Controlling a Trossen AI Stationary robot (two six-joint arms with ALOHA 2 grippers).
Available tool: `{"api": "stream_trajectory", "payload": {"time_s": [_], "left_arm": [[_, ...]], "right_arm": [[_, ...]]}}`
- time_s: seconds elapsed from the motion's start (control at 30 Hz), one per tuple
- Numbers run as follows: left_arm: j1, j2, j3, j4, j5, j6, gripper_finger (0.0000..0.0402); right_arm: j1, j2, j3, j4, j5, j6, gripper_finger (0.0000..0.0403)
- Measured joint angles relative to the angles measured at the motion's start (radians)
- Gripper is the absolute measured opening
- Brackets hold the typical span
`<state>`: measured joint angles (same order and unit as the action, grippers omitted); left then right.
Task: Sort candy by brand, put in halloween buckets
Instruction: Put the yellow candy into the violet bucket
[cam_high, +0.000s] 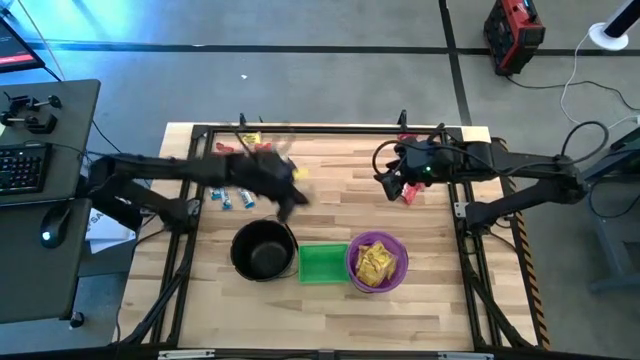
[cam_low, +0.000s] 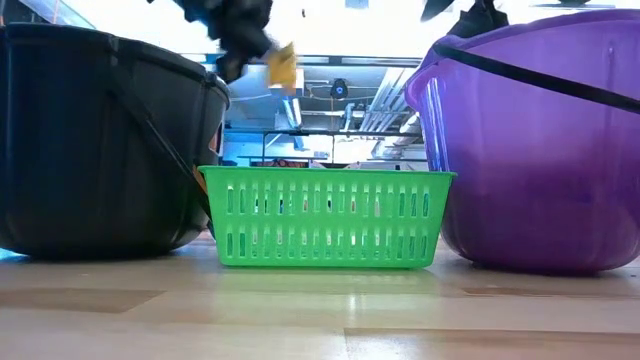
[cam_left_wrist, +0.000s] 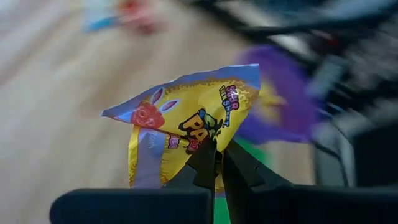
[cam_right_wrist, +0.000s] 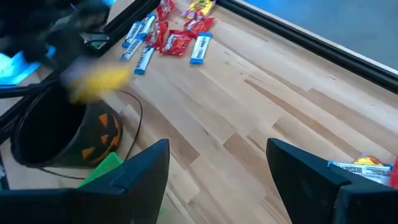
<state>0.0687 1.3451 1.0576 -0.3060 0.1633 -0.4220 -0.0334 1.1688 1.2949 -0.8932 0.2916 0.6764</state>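
purple bucket (cam_high: 377, 263) already has yellow candy, left gripper (cam_left_wrist: 217, 163) is clamped on another yellow pack (cam_left_wrist: 186, 121), right gripper (cam_right_wrist: 217, 163) hangs open, red and blue ones (cam_right_wrist: 168, 37) still unsorted

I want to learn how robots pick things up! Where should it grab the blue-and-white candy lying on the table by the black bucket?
Pinch that blue-and-white candy across its narrow middle, coming straight down from above. It lies flat and is long and thin, so the short way is probably easiest to squeeze. A second candy lies close beside it, so coming in from the side could bump that one.
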Motion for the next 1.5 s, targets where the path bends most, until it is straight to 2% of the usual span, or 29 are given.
{"api": "stream_trajectory", "payload": {"time_s": [0.1, 0.27, 0.47, 0.57, 0.77, 1.0, 1.1, 1.23, 1.33, 1.4, 1.5], "left_arm": [[-0.105, 0.102, 0.0, 0.234, 0.036, 0.073, 0.0], [-0.159, 0.274, 0.001, 0.551, 0.043, 0.032, 0.0], [-0.168, 0.442, 0.139, 0.619, 0.177, 0.072, 0.0], [-0.18, 0.516, 0.215, 0.617, 0.228, 0.138, 0.0001], [-0.197, 0.597, 0.301, 0.538, 0.201, 0.133, 0.0031], [-0.201, 0.604, 0.315, 0.446, 0.195, 0.11, 0.0119], [-0.196, 0.603, 0.315, 0.4, 0.226, 0.11, 0.016], [-0.161, 0.551, 0.314, 0.171, 0.274, 0.106, 0.0193], [-0.121, 0.476, 0.296, 0.007, 0.26, 0.15, 0.0198], [-0.094, 0.414, 0.26, -0.007, 0.22, 0.173, 0.0197], [-0.05, 0.288, 0.171, 0.052, 0.142, 0.149, 0.0192]], "right_arm": [[0.0, 0.008, 0.0, 0.0, -0.004, -0.027, 0.0261], [0.0, 0.016, 0.0, 0.0, -0.006, -0.063, 0.0261], [0.0, 0.015, 0.0, 0.027, 0.023, -0.045, 0.0261], [0.007, 0.015, 0.0, 0.03, 0.023, 0.001, 0.0261], [0.056, 0.015, 0.0, 0.03, 0.02, 0.054, 0.0261], [0.076, 0.015, 0.0, 0.032, 0.023, 0.093, 0.0261], [0.076, 0.015, 0.0, 0.025, 0.025, 0.13, 0.0261], [0.048, 0.021, 0.0, -0.121, 0.033, 0.363, 0.0261], [-0.002, 0.042, -0.015, -0.269, 0.024, 0.419, 0.0261], [-0.054, 0.049, -0.061, -0.309, -0.009, 0.417, 0.0261], [-0.157, 0.052, -0.172, -0.245, -0.103, 0.347, 0.0261]]}}
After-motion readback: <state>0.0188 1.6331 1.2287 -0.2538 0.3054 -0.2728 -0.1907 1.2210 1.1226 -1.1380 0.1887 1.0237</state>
